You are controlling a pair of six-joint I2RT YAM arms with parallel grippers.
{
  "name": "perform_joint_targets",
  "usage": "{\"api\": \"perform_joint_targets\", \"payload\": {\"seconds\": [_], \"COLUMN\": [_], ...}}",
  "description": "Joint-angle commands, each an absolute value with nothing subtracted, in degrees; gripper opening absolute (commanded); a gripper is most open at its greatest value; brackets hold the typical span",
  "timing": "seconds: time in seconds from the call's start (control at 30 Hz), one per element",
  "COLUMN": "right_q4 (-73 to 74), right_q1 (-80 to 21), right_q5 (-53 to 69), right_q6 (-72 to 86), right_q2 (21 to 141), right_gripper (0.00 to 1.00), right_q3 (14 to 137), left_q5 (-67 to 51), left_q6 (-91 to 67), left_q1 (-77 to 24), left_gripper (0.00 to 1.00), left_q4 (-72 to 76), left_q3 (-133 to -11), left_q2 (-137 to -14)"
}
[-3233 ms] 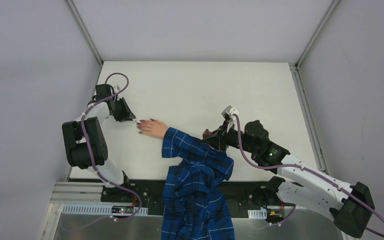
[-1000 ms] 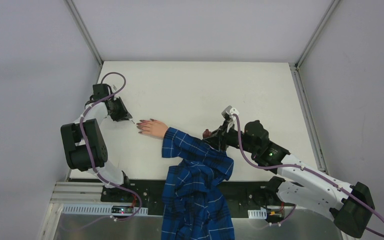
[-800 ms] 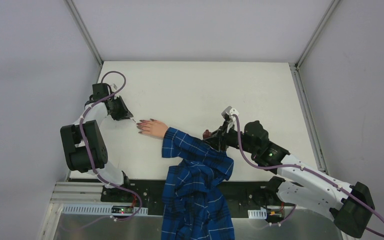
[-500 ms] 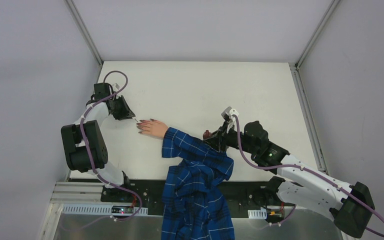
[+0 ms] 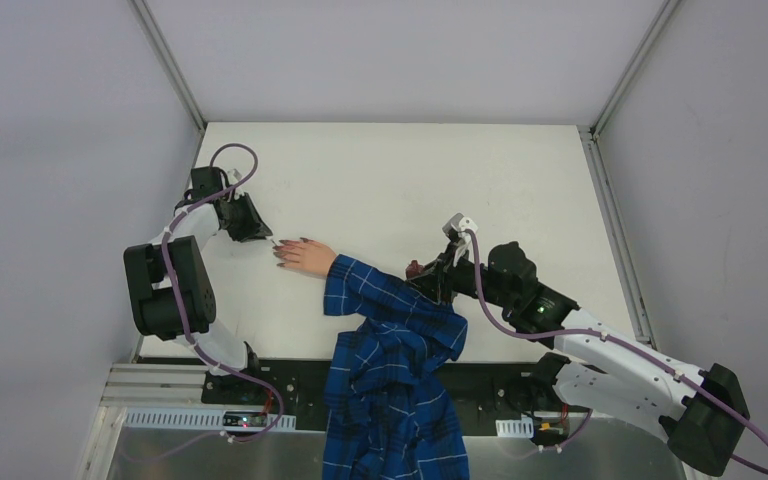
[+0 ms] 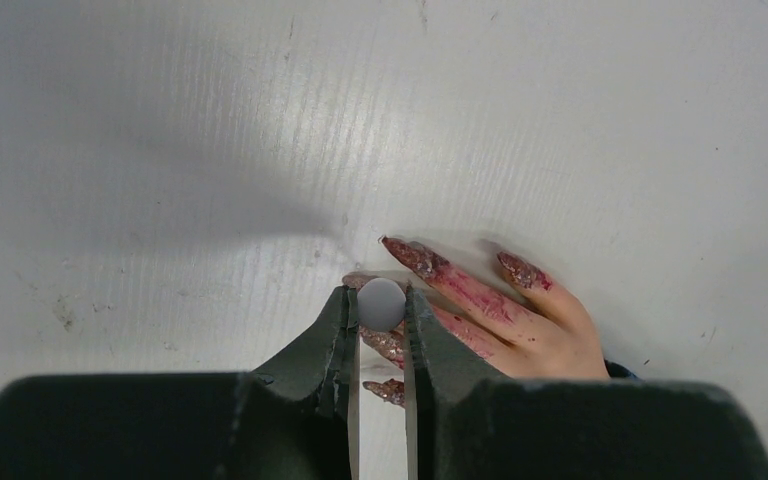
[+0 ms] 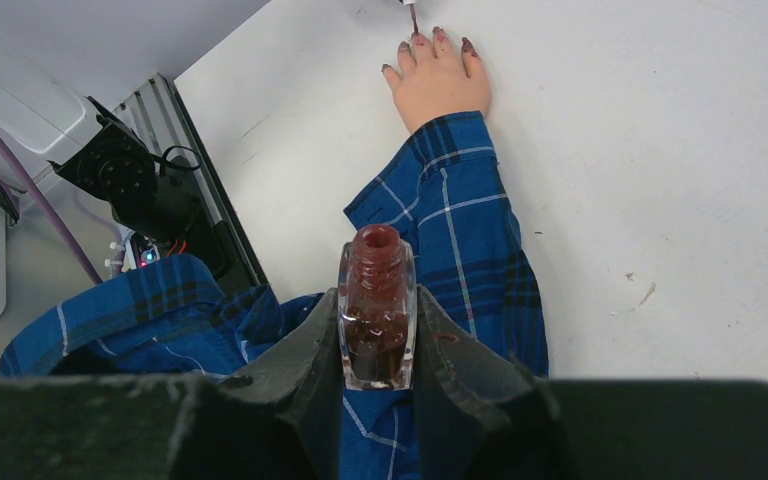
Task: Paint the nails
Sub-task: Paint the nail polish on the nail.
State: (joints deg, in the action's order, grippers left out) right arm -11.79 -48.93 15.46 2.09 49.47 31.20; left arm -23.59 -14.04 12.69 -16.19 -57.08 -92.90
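1. Found nails [image 6: 415,256] on a pale hand [image 6: 545,335] lying flat in the left half of the surface [image 5: 410,180], closer to its near edge than its far one.
2. Long, pointed, dark reddish tips aimed at the left edge; long axis of the fingers running left to right, with red smears down them.
3. Followed the blue plaid sleeve [image 5: 380,300] from the wrist back to the near edge and over it.
4. Saw left tool [image 6: 380,305] pinching a round white cap [image 6: 381,303] directly over the fingertips, hiding part of two nails; thin brush [image 7: 412,15] just beside them.
5. Saw right tool [image 7: 378,300] clamped on an open bottle [image 7: 377,340] of dark red polish, upright, just beside the sleeve.
6. Left arm [image 5: 165,285] folded along the left edge, wrist turned toward the hand.
7. Right arm [image 5: 600,350] stretched from the near right corner toward mid-surface.
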Motion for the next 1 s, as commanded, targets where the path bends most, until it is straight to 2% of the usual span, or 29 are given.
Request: {"api": "perform_joint_targets", "payload": {"seconds": [0.0, 0.97], "right_q4": [-15.2, -15.2], "right_q1": [-48.7, -48.7], "right_q5": [15.8, 15.7], "right_q6": [1.9, 1.8], "right_q2": [49.1, 49.0], "right_gripper": [0.0, 0.0], "right_q3": [31.7, 31.6], "left_q5": [-24.0, -20.8], "left_q6": [-14.2, -13.7], "left_q1": [12.3, 12.3], "left_gripper": [0.0, 0.0], "left_q4": [-16.0, -17.6], "left_q3": [-58.4, -59.0], "left_q2": [-93.1, -94.7]}}
